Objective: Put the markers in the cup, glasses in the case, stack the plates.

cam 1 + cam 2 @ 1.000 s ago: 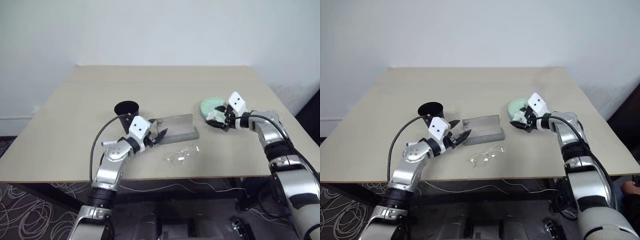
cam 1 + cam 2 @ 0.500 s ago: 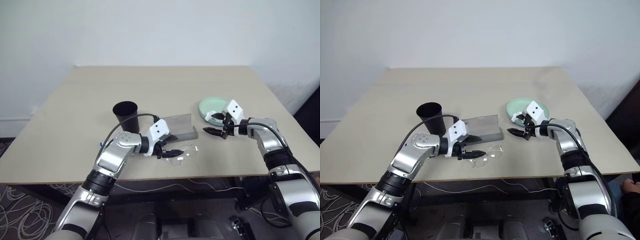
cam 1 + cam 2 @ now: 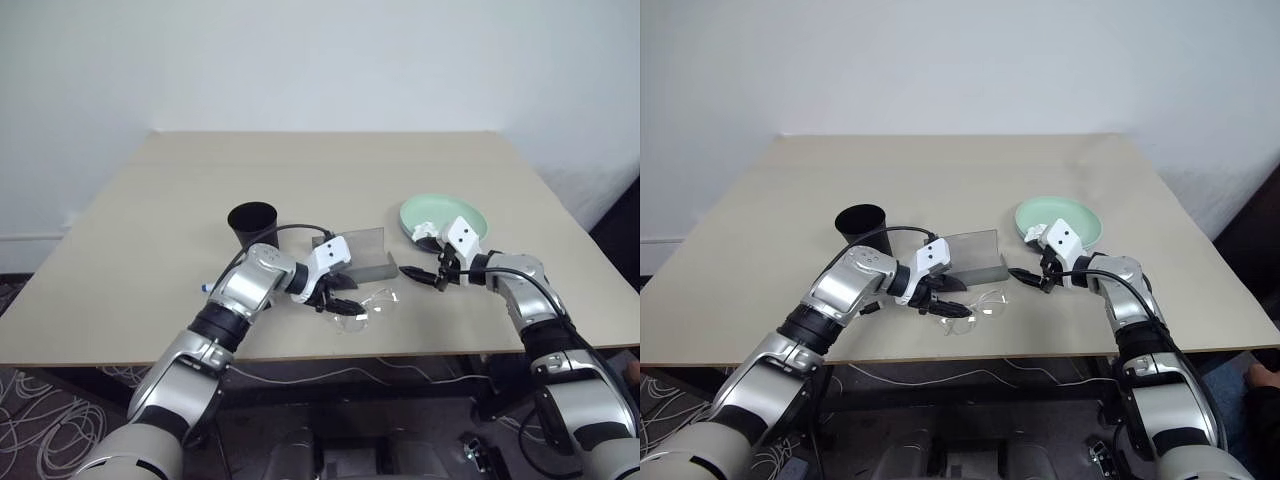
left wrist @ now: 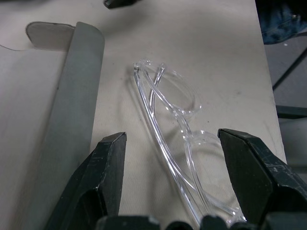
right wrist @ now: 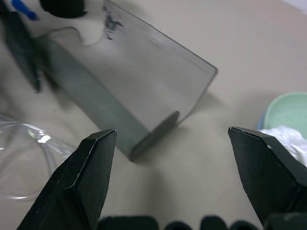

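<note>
The clear glasses (image 4: 165, 91) lie on the table just in front of the grey case (image 3: 362, 256), whose lid stands open. My left gripper (image 3: 338, 298) is open, low over the glasses, one finger on each side of the frame without closing on it. The black cup (image 3: 252, 222) stands upright left of the case. A marker's blue cap (image 3: 204, 288) peeks out behind my left arm; the rest is hidden. The mint green plate (image 3: 447, 214) sits at the right, a blue rim (image 5: 262, 120) just showing under it. My right gripper (image 3: 416, 274) is open and empty between case and plate.
The beige table (image 3: 300, 170) has free room across its back half and left side. Its front edge runs close below the glasses. A black cable loops over my left forearm near the cup. A small white crumpled bit (image 3: 424, 231) lies at the plate's near rim.
My left gripper swung right and down, from beside the cup to over the glasses. My right gripper drew back from the plate and lowered toward the case's right end.
</note>
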Action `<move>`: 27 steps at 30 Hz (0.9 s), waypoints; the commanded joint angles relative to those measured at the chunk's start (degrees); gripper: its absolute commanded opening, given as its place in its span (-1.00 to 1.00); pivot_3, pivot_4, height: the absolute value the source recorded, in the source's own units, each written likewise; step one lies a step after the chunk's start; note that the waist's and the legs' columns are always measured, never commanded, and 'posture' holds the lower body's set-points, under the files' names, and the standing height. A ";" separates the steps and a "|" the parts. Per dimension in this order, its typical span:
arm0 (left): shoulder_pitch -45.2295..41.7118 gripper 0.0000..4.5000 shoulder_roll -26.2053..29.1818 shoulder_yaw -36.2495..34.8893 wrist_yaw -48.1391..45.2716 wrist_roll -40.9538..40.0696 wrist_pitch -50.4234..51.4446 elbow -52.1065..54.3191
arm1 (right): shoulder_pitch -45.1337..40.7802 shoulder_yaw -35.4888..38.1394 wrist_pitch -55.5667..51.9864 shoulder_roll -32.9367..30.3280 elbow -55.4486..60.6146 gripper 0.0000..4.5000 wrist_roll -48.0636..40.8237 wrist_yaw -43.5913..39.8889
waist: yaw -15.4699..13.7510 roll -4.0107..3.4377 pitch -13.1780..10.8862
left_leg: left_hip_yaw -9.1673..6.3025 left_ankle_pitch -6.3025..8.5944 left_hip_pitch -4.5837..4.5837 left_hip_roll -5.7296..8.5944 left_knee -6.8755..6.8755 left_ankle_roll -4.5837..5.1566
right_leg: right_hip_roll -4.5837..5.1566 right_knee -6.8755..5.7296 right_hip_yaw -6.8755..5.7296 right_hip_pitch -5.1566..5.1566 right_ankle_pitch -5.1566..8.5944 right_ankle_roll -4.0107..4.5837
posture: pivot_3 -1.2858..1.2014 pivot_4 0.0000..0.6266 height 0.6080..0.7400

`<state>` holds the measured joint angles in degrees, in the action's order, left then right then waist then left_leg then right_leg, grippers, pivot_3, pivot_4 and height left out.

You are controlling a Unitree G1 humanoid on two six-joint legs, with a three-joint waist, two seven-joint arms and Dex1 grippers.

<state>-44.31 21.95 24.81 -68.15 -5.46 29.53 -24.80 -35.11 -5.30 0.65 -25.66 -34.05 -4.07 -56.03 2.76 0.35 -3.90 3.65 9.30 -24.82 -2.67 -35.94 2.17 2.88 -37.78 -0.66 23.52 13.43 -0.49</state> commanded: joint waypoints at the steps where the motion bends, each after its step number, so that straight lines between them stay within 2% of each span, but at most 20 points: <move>1: -3.25 0.43 -1.08 0.13 -1.71 0.67 -0.61 -1.95 | 0.48 1.78 1.66 -0.79 3.64 0.80 -2.56 -1.66 | 0.03 0.00 0.00 | 0.01 0.00 0.00 0.00 0.00 0.00 | 0.00 0.00 0.01 0.00 0.00 0.00 | 0.03 -1.00 0.97; 9: -4.35 0.43 -2.70 1.10 -3.24 1.97 -0.06 -4.80 | 2.25 2.14 2.07 -1.47 5.07 0.80 -5.75 -6.77 | 0.20 0.01 0.00 | -0.04 0.00 0.00 -0.01 -0.01 0.01 | -0.02 -0.02 0.00 0.00 0.00 0.00 | 0.03 -1.00 0.97; 27: -5.56 0.43 -5.36 1.36 -3.88 4.62 0.97 -6.04 | 2.50 1.71 4.39 -1.05 2.31 0.80 -4.41 -5.13 | 0.17 0.01 -0.01 | -0.05 0.00 0.00 0.00 -0.04 0.01 | -0.01 -0.02 0.00 -0.01 0.00 0.00 | 0.03 -1.00 0.97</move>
<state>-47.87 16.75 26.75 -71.38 -0.83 30.94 -31.19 -31.95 -4.33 3.83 -26.41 -32.92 -8.26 -61.37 2.93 0.37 -3.90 3.60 9.30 -24.82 -2.67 -35.97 2.19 2.87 -37.79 -0.65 23.50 13.43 -0.49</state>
